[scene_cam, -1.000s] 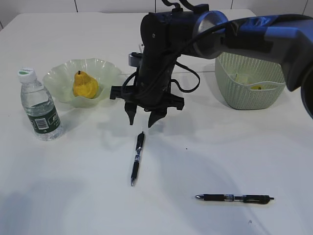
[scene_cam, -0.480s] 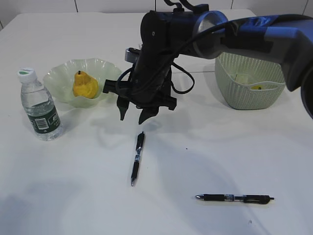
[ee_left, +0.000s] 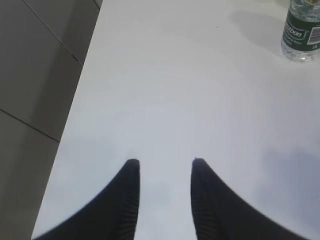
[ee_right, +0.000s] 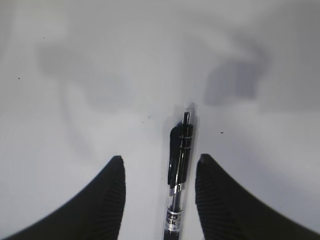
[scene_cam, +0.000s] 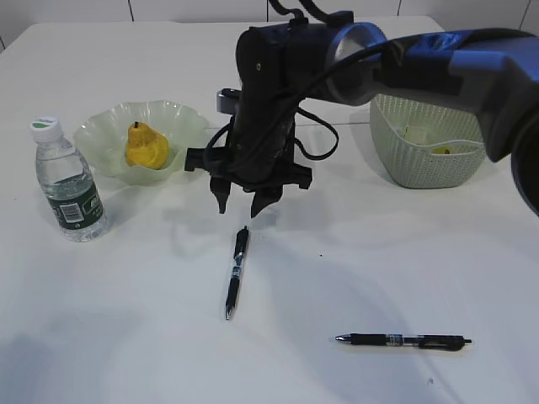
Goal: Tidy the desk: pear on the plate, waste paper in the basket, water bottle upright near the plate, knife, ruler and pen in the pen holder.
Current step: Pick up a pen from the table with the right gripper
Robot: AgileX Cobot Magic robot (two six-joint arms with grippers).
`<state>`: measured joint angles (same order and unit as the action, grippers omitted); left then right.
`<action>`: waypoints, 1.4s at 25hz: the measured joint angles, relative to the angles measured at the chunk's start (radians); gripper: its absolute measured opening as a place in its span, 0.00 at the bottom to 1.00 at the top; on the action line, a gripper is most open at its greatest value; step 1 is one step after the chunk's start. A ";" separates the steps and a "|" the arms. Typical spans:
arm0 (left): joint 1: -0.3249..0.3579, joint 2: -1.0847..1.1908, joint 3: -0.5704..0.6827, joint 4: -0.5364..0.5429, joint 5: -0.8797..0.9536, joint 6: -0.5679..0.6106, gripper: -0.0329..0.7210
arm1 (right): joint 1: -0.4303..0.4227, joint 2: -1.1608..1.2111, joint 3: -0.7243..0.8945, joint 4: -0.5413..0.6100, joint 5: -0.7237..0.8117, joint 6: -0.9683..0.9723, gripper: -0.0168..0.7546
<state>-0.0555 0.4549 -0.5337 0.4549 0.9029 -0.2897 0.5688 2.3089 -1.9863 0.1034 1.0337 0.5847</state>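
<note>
A black pen (scene_cam: pixel 237 272) lies on the white table just in front of my right gripper (scene_cam: pixel 240 207), which hangs open above its near end. In the right wrist view the pen (ee_right: pixel 180 165) lies between the open fingers (ee_right: pixel 112 195), untouched. A second black pen (scene_cam: pixel 404 341) lies at the front right. The yellow pear (scene_cam: pixel 146 146) sits on the pale green plate (scene_cam: pixel 181 116). The water bottle (scene_cam: pixel 67 181) stands upright to the plate's left. My left gripper (ee_left: pixel 162 161) is open over bare table. Pen holder, knife and ruler are out of view.
The green basket (scene_cam: pixel 404 164) stands at the back right with pale and yellow scraps inside. The right arm (scene_cam: pixel 404 59) reaches across from the right. In the left wrist view the table's edge (ee_left: pixel 80 95) drops to grey floor, and the bottle's base (ee_left: pixel 302 30) shows at top right.
My right gripper swung a little left and up, then came back down over the pen's near end. Both pens, the bottle and the pear have stayed put.
</note>
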 joint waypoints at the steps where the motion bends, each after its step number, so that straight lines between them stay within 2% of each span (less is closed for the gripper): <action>1: 0.000 0.000 0.000 0.000 -0.002 0.000 0.36 | 0.005 0.007 -0.001 -0.002 0.005 0.000 0.51; 6: 0.000 0.000 0.000 0.000 -0.002 0.000 0.36 | 0.014 0.052 -0.003 -0.002 0.060 0.002 0.51; 35: 0.000 0.000 0.000 0.000 -0.002 0.000 0.36 | 0.034 0.086 -0.008 -0.037 0.084 0.004 0.51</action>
<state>-0.0555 0.4549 -0.5337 0.4549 0.9012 -0.2897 0.6028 2.3948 -1.9938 0.0662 1.1178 0.5886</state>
